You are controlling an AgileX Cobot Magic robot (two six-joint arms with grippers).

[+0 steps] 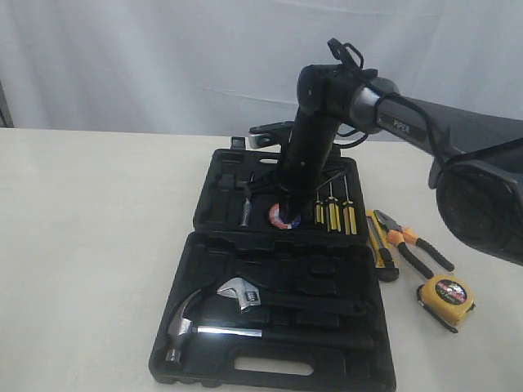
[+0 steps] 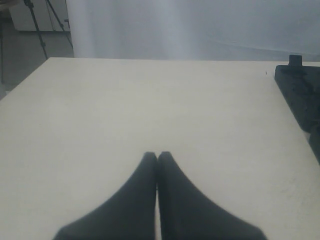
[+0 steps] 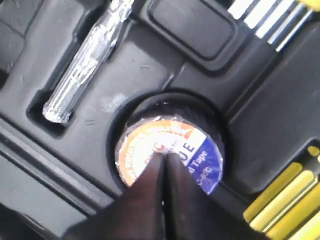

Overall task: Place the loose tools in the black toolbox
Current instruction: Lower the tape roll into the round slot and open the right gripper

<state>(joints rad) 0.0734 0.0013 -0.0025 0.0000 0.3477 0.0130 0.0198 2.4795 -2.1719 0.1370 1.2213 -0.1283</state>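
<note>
On the beige table (image 1: 82, 245), the black toolbox (image 1: 327, 269) lies open at centre, the tape roll (image 3: 200, 155) in its upper-half round recess under the fully closed, empty right gripper (image 3: 163, 157); the left gripper (image 2: 157, 155) is closed and empty; the utility knife (image 1: 381, 245), pliers (image 1: 413, 245) and tape measure (image 1: 447, 294) lie right of the case.

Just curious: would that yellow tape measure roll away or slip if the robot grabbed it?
Probably no rolling: the yellow tape measure lies flat on the table. Its smooth casing might slip in a narrow grip. It looks chunky, so likely heavy for its size.
</note>
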